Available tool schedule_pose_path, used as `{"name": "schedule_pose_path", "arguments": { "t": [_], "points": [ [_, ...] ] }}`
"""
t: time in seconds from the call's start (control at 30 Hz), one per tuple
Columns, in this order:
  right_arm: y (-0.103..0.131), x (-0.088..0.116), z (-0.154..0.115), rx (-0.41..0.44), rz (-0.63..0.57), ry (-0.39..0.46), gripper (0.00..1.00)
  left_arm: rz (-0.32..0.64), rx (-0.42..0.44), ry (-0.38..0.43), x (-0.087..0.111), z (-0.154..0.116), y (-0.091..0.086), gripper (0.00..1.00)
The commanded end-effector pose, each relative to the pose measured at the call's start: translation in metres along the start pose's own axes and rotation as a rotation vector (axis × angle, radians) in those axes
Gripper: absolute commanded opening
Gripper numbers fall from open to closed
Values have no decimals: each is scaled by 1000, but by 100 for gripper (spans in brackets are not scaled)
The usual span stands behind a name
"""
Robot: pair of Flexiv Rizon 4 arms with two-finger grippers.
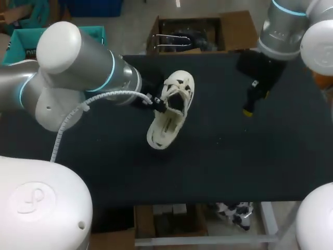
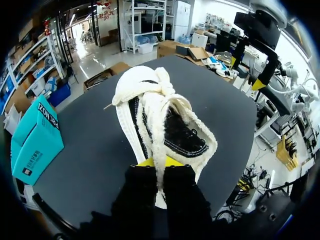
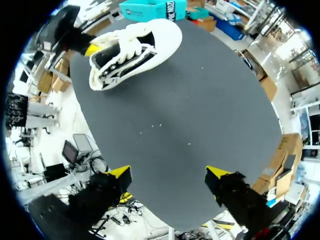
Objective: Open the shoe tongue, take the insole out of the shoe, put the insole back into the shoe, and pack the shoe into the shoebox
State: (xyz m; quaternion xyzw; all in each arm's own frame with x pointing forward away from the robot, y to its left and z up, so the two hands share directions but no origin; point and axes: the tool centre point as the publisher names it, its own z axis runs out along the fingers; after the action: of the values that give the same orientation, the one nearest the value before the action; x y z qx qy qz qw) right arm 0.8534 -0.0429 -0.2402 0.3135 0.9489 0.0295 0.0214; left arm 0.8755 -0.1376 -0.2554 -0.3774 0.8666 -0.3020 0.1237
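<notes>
Head view has the white fleecy shoe (image 1: 165, 130) held by the left pincer (image 1: 159, 105) over the middle of the black matte worktop (image 1: 234, 156). The shoe's long axis runs on a slant, from the far side on the right to the near side on the left. It is roughly sole-down rather than tipped over. Whether any part of it touches the worktop cannot be told.

Its upper is a soft, woolly pile with thick, cord-like laces crossing the front. The mouth shows a dark black lining with a stitched edge, and the sole wall is smoother and paler, drawn out into a long rounded oval.

Left wrist view shows the two black fingers pressed together on a strip of the woolly rim beside the black-lined mouth, with a yellow tip just showing against it. The rounded closed end of the shoe points away from that pincer and the mouth lies nearest it.

Right wrist view shows the right pincer (image 1: 248, 107) with its yellow-tipped fingers spread wide and only bare worktop between them. The shoe is well ahead of it, and the two pincers stand well apart.

A teal cardboard shoebox (image 2: 37, 140), flat-sided and rectangular, sits on the worktop's edge on the left arm's side, apart from the shoe
</notes>
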Motion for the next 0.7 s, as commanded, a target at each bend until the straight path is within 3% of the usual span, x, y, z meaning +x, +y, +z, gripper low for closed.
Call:
{"name": "schedule_pose_path", "arguments": {
  "t": [0.03, 0.13, 0.3, 0.5, 0.7],
  "points": [
    [3, 6, 0, 33, -155, -105, 100, 55, 1, -66, -7, -53, -7, 0],
    [3, 6, 0, 33, -155, -105, 100, 109, 44, -90, -23, -83, -17, 0],
    [3, 6, 0, 33, -155, -105, 100, 193, 155, -115, -67, -133, -36, 0],
    [3, 6, 0, 33, -155, -105, 100, 273, 223, -143, -148, -181, -62, 0],
    [3, 6, 0, 33, -155, -105, 100, 301, 239, -182, -237, -213, -69, 0]
  ]
}}
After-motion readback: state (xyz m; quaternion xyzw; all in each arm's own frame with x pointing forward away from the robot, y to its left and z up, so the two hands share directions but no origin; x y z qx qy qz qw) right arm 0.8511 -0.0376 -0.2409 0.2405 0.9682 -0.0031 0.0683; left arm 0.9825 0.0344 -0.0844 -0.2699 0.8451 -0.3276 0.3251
